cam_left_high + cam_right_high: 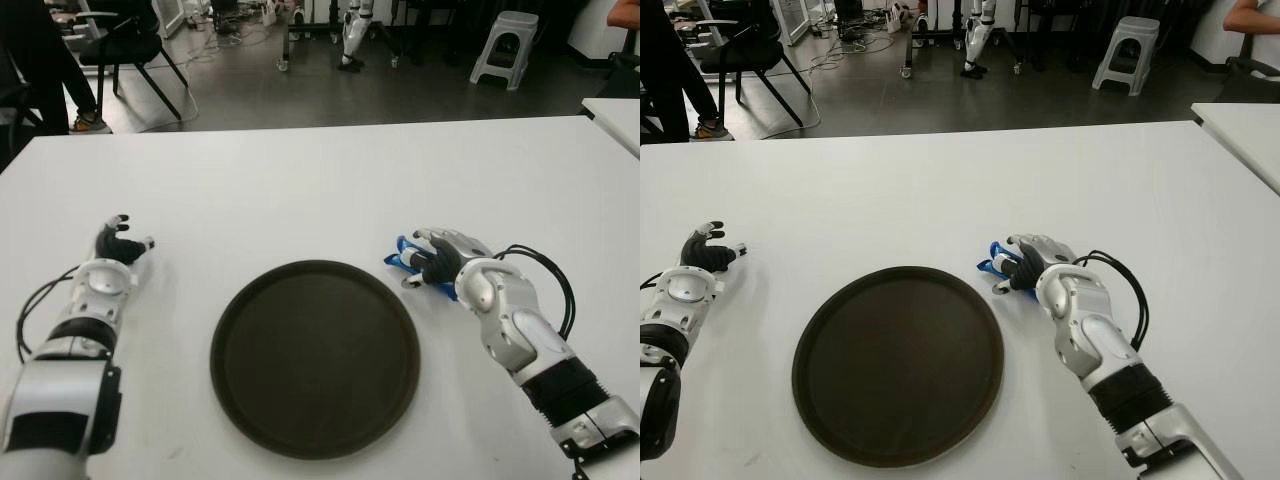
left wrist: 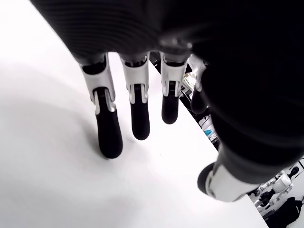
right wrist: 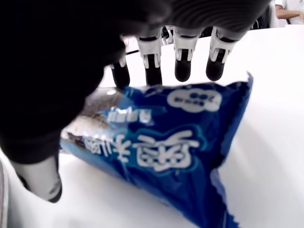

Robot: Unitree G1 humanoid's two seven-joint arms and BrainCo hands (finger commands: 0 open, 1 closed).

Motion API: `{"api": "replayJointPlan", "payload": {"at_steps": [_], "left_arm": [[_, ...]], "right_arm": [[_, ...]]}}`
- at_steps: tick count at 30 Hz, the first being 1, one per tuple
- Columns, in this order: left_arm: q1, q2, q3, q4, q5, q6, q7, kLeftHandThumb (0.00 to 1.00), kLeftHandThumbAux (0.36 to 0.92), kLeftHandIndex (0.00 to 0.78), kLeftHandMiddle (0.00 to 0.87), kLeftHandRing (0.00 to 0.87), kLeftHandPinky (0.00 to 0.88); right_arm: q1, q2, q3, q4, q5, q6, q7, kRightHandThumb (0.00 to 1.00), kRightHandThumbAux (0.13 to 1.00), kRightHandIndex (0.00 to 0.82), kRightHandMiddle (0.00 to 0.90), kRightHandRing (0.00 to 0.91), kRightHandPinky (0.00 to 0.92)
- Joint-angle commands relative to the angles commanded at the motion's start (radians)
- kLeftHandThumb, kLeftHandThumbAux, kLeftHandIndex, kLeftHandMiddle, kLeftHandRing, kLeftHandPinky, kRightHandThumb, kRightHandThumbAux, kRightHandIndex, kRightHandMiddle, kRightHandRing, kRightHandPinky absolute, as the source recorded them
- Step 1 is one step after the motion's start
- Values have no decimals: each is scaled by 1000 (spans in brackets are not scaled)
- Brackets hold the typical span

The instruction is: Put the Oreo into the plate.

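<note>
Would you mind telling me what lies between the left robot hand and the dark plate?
Nothing: in the left eye view, only bare white table separates the left robot hand from the plate. The Oreo pack sits beyond the plate, under the right robot hand.

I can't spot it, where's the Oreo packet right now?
The Oreo packet lies on the white table under the right hand, just right of the dark plate, not in it.

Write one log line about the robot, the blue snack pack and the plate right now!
right hand: over blue Oreo pack, ungrasped | left hand: idle | round dark plate: empty
</note>
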Motion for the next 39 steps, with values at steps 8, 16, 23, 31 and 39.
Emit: {"api": "replayJointPlan", "payload": {"at_steps": [8, 16, 23, 31, 39], "left_arm": [[0, 0, 5, 1, -4, 2, -1, 225, 748, 49, 146, 185, 195], [-1, 1, 2, 1, 0, 7, 0, 225, 751, 46, 138, 178, 201], [0, 2, 4, 0, -3, 2, 0, 247, 746, 58, 155, 198, 222], [2, 0, 6, -1, -5, -2, 2, 248, 744, 50, 144, 181, 184], [-1, 0, 2, -1, 0, 3, 3, 229, 749, 42, 130, 162, 154]], "right_arm": [[-11, 0, 15, -10, -6, 28, 37, 96, 667, 0, 1, 8, 43], [-14, 3, 24, -17, -14, 51, 48, 102, 669, 0, 0, 0, 10], [-16, 8, 24, 11, -12, 48, 26, 83, 661, 0, 8, 20, 49], [-18, 10, 21, 24, -6, 44, 17, 68, 657, 0, 15, 38, 80], [-27, 16, 19, 54, 4, 42, 20, 38, 664, 0, 19, 39, 79]]}}
